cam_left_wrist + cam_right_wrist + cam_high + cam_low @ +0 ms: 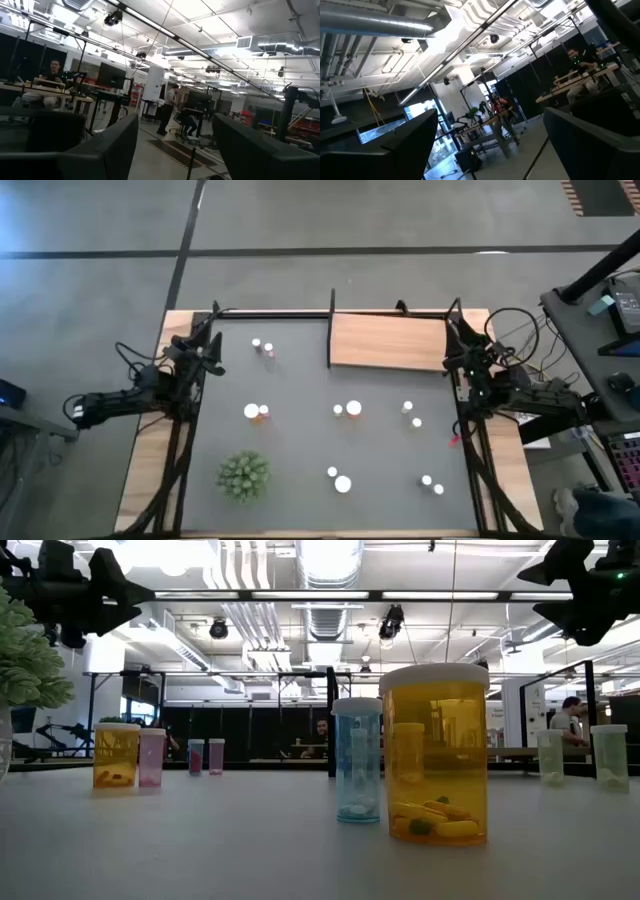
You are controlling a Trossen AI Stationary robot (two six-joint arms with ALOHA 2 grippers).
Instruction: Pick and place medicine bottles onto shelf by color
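Observation:
Several white-capped medicine bottles stand upright in pairs on the dark mat (300,440). One pair is at far left (262,347). Three pairs sit mid-mat (257,413), (347,410), (411,415). Two pairs are near the front (338,478), (432,484). In the low view a wide orange bottle (435,755) and a pale blue one (357,760) are closest. The light-wood shelf (388,340) lies at the far right. My left gripper (175,150) hangs open above the table's far left (208,345). My right gripper (490,150) hangs open by the shelf's right end (462,350). Both are empty.
A green spiky plant (243,475) stands at the mat's near left. A black frame rail (300,313) runs along the far edge. Cables (520,330) lie at the right. People sit and stand at desks in the room beyond the table (50,82).

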